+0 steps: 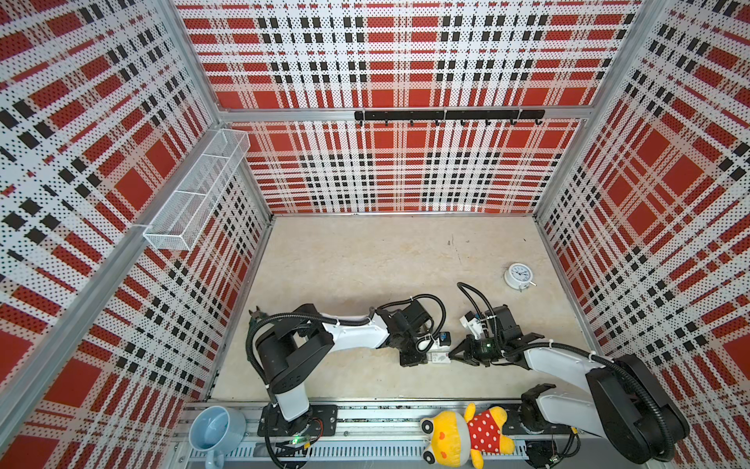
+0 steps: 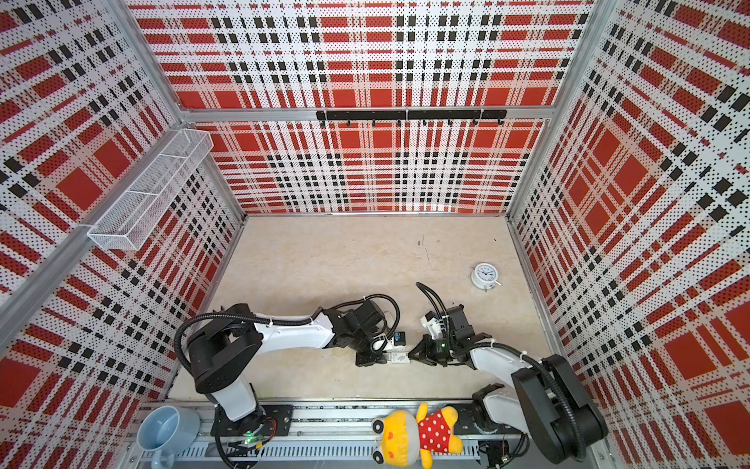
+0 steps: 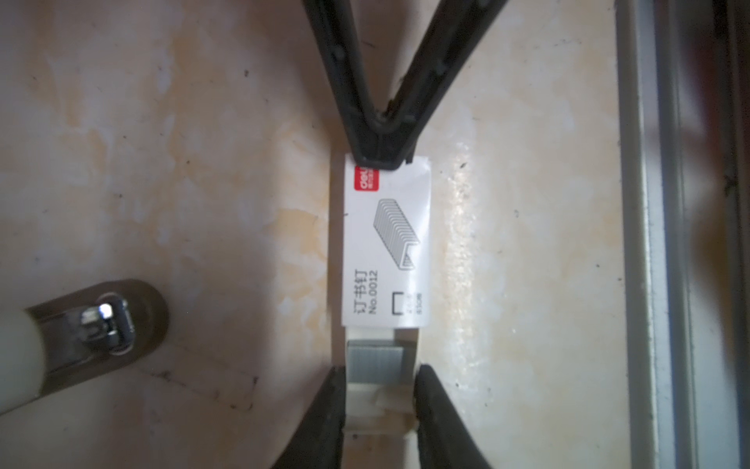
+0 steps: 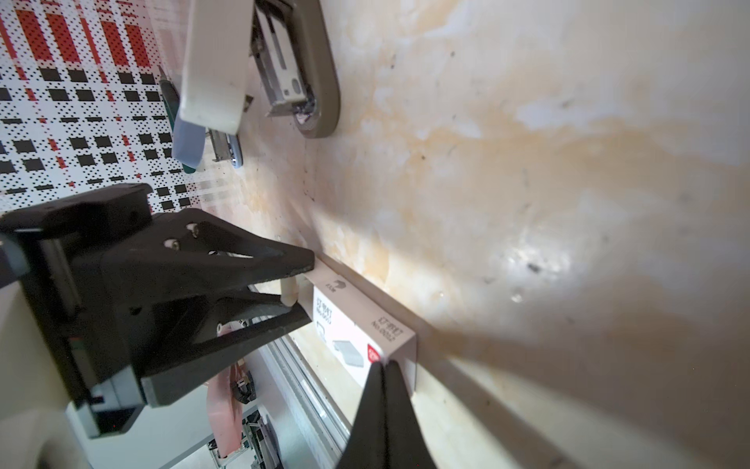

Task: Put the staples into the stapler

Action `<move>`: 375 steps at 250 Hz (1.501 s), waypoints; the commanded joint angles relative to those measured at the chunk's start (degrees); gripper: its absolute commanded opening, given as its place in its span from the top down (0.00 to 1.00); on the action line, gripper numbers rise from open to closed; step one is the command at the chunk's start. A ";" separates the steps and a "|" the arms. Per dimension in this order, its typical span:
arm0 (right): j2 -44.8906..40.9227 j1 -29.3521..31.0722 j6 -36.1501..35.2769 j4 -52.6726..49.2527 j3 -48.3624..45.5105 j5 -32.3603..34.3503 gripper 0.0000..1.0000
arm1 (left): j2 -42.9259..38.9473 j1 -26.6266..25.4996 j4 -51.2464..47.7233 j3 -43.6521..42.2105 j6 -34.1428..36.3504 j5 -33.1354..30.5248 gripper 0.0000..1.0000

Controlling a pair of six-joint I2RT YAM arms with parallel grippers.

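Beige tabletop [image 3: 162,162] | left gripper [image 3: 381,371] clamps tray [image 3: 375,414] | right gripper [image 3: 381,160] closed at sleeve [image 3: 385,243] | staples [image 3: 375,357] mostly hidden

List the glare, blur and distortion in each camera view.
In both top views, wide-angle distortion bows the plaid walls. In the left wrist view, glare streaks the table beside the white staple sleeve; the grey-beige stapler is blurred. In the right wrist view, the right gripper is dark and soft; a glare spot sits on the table.
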 commanded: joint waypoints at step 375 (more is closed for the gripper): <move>5.19 -1.20 0.22 6.16 0.30 -5.38 0.87 | 0.21 1.54 -0.68 -0.08 -1.36 1.00 0.69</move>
